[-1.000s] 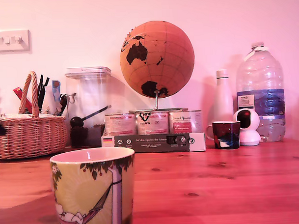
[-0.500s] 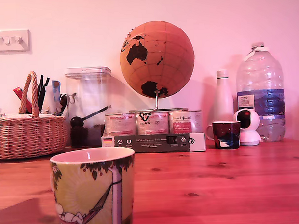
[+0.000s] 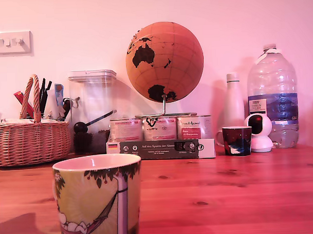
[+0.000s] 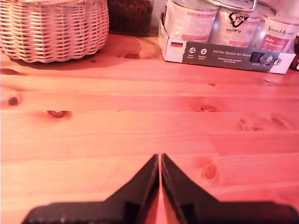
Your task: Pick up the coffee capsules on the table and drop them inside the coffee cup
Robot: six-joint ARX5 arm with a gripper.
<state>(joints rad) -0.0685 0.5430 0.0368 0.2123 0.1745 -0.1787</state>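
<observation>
The gripper (image 4: 160, 161) is hanging over the bare wooden table (image 4: 140, 121), fingers pressed together (holding nothing). The coffee cup (image 3: 97, 197) is sitting at the front, toward the exterior view's left.

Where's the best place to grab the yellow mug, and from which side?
Probably grip the mug by its rim, from above: it stands upright, mouth open, and no handle shows in the exterior view. One finger inside, one outside. The gripper is shut, so it would open first.
</observation>
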